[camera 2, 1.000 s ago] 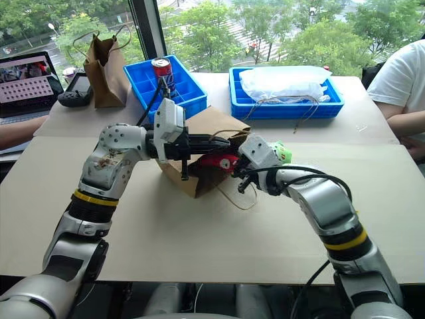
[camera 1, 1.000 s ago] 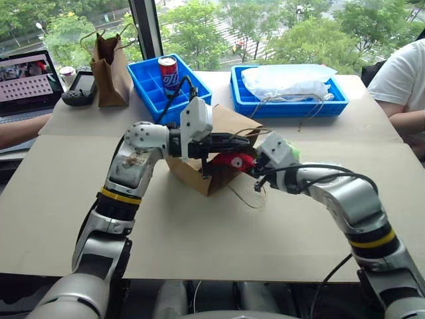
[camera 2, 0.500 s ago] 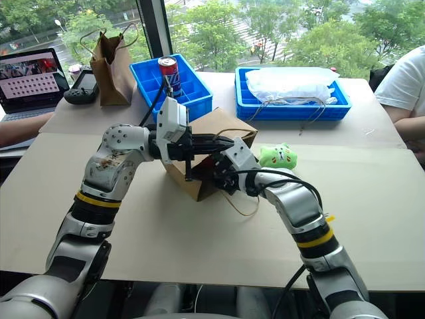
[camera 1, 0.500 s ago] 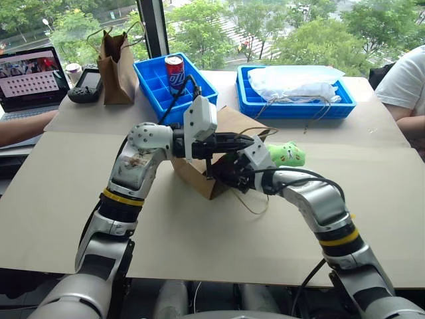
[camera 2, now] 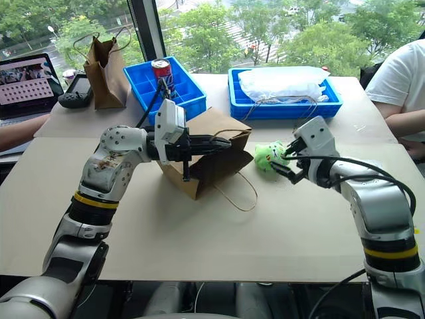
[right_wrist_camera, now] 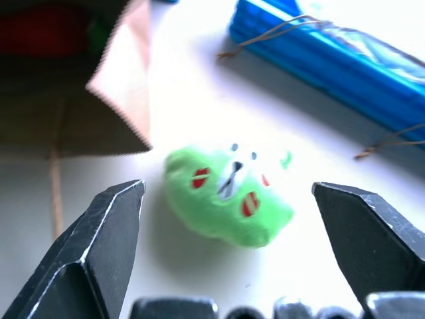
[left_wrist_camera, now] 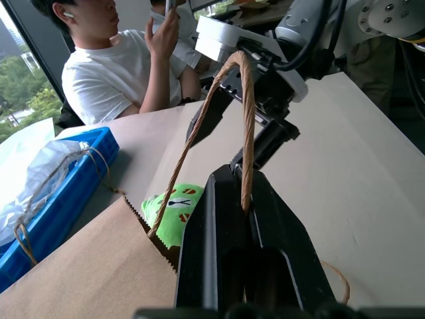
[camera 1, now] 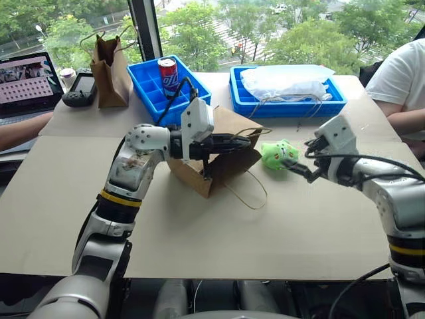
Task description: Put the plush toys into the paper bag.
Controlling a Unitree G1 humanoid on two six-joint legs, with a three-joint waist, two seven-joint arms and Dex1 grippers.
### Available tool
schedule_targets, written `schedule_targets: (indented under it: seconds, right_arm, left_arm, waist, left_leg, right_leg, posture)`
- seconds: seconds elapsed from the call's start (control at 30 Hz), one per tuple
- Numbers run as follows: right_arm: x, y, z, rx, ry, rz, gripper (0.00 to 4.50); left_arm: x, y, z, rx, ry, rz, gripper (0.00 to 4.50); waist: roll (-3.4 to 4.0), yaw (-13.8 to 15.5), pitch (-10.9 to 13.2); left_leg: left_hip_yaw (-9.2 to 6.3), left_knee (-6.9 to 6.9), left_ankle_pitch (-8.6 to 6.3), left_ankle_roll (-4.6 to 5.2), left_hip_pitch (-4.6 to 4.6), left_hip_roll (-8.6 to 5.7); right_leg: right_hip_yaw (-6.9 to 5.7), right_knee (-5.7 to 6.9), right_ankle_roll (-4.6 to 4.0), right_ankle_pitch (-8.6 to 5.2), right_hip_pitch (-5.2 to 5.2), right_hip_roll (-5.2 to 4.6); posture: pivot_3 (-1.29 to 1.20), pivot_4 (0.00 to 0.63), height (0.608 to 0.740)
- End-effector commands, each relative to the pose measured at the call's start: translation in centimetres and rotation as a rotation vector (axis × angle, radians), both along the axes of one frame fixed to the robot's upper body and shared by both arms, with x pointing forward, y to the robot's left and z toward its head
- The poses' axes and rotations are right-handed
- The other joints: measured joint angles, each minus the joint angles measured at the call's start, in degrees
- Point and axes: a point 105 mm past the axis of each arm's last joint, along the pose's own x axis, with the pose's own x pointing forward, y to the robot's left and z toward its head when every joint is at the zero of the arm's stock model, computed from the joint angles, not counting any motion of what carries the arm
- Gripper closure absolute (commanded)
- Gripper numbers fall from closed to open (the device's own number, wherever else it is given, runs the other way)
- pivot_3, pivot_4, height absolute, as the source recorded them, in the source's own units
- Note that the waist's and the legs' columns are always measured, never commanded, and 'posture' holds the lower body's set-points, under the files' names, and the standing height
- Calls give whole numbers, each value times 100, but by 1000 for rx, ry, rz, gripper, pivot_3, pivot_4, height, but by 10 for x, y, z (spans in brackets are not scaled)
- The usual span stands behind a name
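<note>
The paper bag (camera 1: 214, 157) lies on its side on the table, mouth toward the right. My left gripper (camera 1: 239, 141) is shut on the bag's upper cord handle (left_wrist_camera: 246, 153) and holds it up. The red plush toy (right_wrist_camera: 46, 30) shows dimly inside the bag's dark mouth. The lime-green plush toy (camera 1: 279, 154) lies on the table just right of the bag, face up. My right gripper (camera 1: 294, 167) hovers open right beside it, and in the right wrist view the toy (right_wrist_camera: 226, 199) sits between the two spread fingers (right_wrist_camera: 99, 232), apart from both.
Two blue trays stand at the back: one (camera 1: 154, 85) with a cola can (camera 1: 167, 72), one (camera 1: 287, 100) with a white plastic bag. A narrow brown bag (camera 1: 110, 72), a handheld device and a laptop (camera 1: 28, 83) sit back left. A person's arm (camera 1: 406, 123) rests at the right edge.
My right gripper carried the red toy into the bag, let it go, opened and pulled out to the right beside the green toy. The left gripper kept still on the handle.
</note>
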Motion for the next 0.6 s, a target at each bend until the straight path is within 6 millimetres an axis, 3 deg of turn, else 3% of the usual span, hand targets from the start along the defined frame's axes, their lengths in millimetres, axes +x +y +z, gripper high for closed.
schedule_targets:
  seconds: [0.03, 0.3, 0.33, 0.4, 0.6]
  right_arm:
    - [24, 1, -23, 4, 27, 2, 12]
    - [48, 3, -75, 122, 127, -32, 12]
    - [49, 3, -77, 134, 131, -36, 512]
    - [49, 4, -75, 135, 104, -31, 1002]
    - [28, -8, -36, 61, -15, -23, 3027]
  left_arm:
    - [-4, -2, 10, -9, -57, -19, 4500]
    - [-4, 3, 10, -8, -59, 5, 4500]
    - [-4, 3, 9, -8, -59, 6, 4500]
    - [-4, 3, 9, -8, -59, 7, 4500]
    - [-4, 2, 9, -13, -58, 11, 4500]
  waist:
    - [0, -7, 0]
    - [4, -2, 2]
    - [4, -2, 1]
    - [4, -3, 2]
    - [14, 26, 4]
  left_leg:
    - [-1, -2, 0, 0, -1, 1]
    - [2, -4, 1, -1, -12, 0]
    - [2, -3, 1, -1, -11, 0]
    - [2, -3, 1, -1, -8, 0]
    - [-1, -3, 8, -13, -4, 1]
  right_leg:
    - [0, -2, 0, 0, 0, 3]
    - [0, -4, 1, 0, -3, -3]
    - [0, -5, 2, 1, -2, -3]
    - [-1, -4, 2, 1, 1, -3]
    - [-1, 12, 2, 1, -1, -4]
  posture:
    - [0, 150, 736]
    - [0, 150, 736]
    - [0, 150, 736]
    - [0, 150, 736]
    - [0, 150, 736]
